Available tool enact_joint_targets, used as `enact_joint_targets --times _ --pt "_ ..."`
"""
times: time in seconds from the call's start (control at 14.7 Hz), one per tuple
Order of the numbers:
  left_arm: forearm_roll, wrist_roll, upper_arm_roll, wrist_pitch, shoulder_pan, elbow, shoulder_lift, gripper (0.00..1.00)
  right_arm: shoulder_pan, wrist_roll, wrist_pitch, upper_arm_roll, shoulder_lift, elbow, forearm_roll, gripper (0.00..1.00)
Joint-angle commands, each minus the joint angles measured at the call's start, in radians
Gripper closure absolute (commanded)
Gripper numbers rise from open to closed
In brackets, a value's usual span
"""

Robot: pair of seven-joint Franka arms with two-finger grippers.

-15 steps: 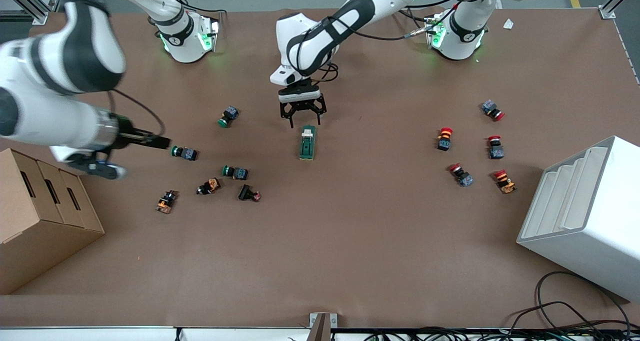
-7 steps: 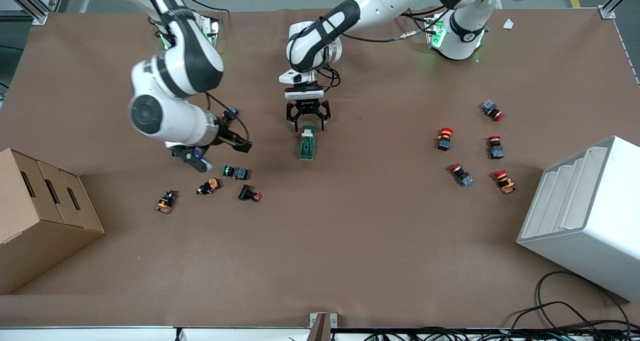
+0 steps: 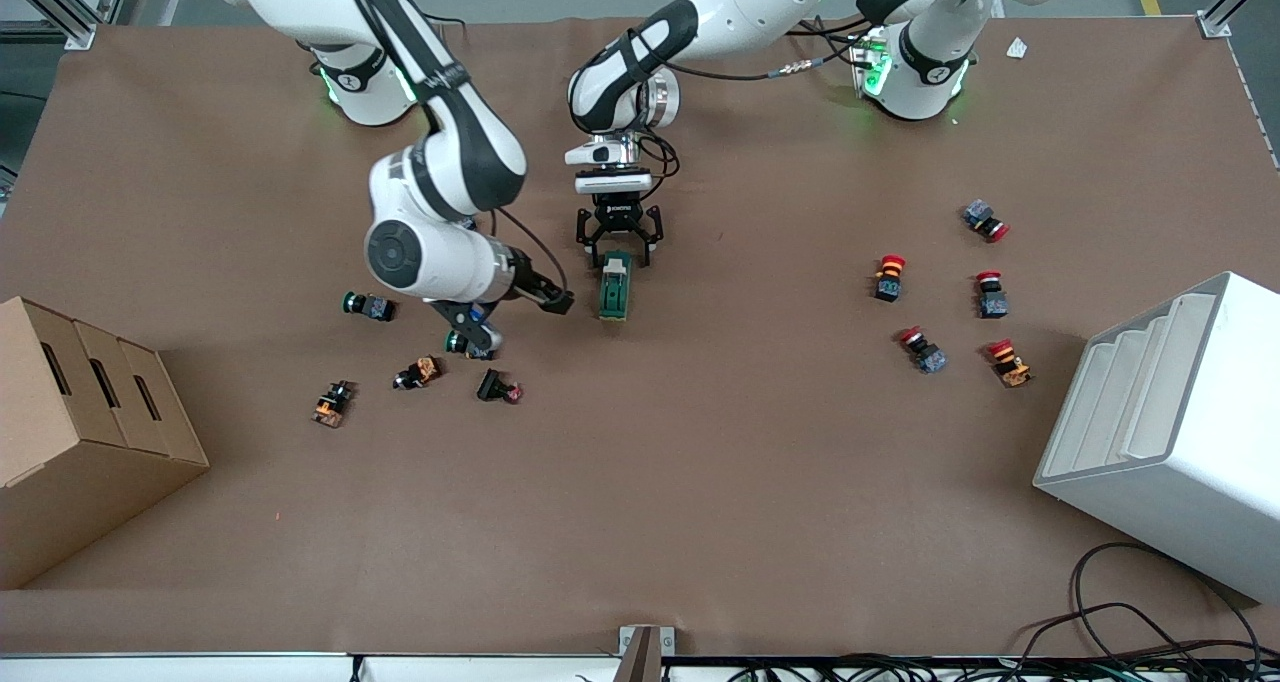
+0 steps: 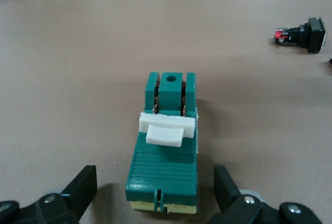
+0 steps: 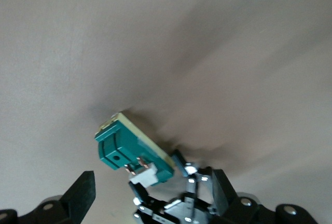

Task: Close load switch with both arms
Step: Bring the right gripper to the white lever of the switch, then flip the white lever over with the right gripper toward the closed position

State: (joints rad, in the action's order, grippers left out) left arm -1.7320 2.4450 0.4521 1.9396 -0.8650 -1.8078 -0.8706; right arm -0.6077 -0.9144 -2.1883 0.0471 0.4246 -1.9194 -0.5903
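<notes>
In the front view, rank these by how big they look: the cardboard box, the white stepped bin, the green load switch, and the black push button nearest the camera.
1. White stepped bin and cardboard box: look alike in size, both cut by the frame, so unranked.
2. Load switch.
3. Black push button, smallest.

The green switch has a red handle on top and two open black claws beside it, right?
Not quite: the handle on the load switch is white, not red, as the left wrist view shows. The left gripper does sit open, one finger on each side of it.
</notes>
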Motion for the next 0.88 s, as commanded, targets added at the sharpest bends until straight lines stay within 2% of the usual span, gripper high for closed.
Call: enact_joint_targets --times 0.0,0.81 --pt "-0.011 0.014 -0.018 0.004 -0.031 0.008 -0.041 0.01 -0.069 -0.011 -0.094 0.010 0.051 -0.003 -0.089 0.00" --pt "-0.011 0.014 -0.020 0.004 -0.029 0.008 -0.042 0.01 -0.214 -0.014 -0.252 0.010 0.152 0.000 -0.226 0.00"
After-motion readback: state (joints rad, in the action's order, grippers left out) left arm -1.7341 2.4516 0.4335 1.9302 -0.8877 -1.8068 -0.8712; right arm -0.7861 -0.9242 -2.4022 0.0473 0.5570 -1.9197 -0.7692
